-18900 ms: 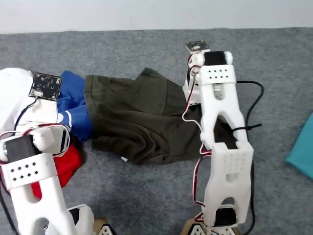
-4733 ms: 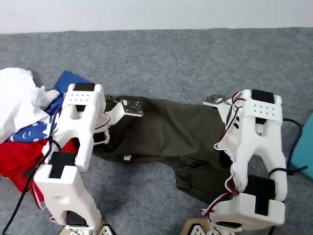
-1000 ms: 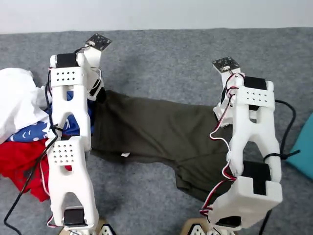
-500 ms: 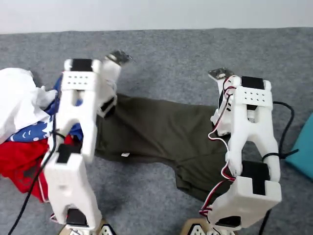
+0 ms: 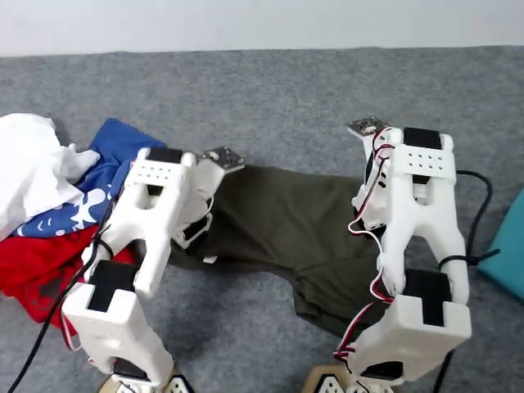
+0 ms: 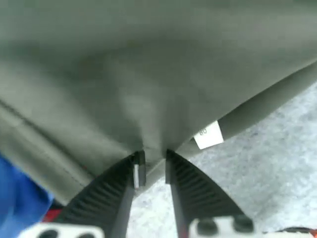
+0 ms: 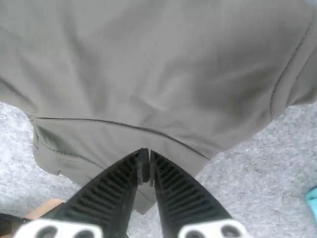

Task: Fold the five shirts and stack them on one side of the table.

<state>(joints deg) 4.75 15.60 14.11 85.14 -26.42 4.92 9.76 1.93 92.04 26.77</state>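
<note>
Olive shirt [image 5: 278,217]: lies rumpled across the middle of the worktop [image 5: 270,90], stretched between the two arms, with one part trailing toward the near edge by the right arm's base.
Left claw [image 6: 152,159]: narrow, nipping a raised fold at the olive shirt's left edge. The creases in the cloth run right down to its tips.
Tag [image 6: 208,135]: small and white, on the shirt's edge just beside the left claw.
Right claw [image 7: 146,161]: its tips are pressed together over the shirt's right part, close to a stitched hem. From here I cannot tell whether any cloth is caught between them.
White shirt [image 5: 29,164]: crumpled at the far left of the worktop, resting partly on the blue one.
Blue shirt [image 5: 115,147]: has white print and sits between the white shirt and the left arm, next to the olive shirt's left edge.
Red shirt [image 5: 33,262]: bunched below the blue one, nearest the near edge.
Teal shirt [image 5: 508,254]: at the right edge, well apart from the olive one.
Worktop: covered in grey, felt-like cloth.
</note>
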